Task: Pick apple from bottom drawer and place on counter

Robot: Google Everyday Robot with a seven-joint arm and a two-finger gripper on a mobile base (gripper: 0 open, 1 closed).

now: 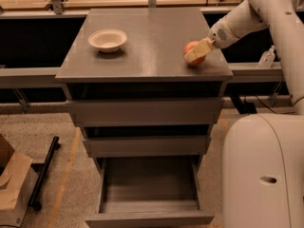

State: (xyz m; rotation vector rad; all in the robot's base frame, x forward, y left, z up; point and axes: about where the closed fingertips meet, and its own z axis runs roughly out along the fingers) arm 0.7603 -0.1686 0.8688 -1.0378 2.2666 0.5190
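Observation:
The red-orange apple (190, 47) sits at the right edge of the grey counter (152, 37), the top of the three-drawer cabinet. My gripper (197, 54) reaches in from the upper right on the white arm and is open at the apple, with a tan finger (199, 50) across its front. The apple looks to be resting on the counter surface. The bottom drawer (149, 189) is pulled out low in the view, and its grey floor is bare.
A shallow white bowl (108, 39) stands on the counter's left side. My white base (266, 175) fills the lower right beside the open drawer. A cardboard box (12, 184) and a black bar (42, 172) lie on the floor at left. A small bottle (268, 57) stands at right.

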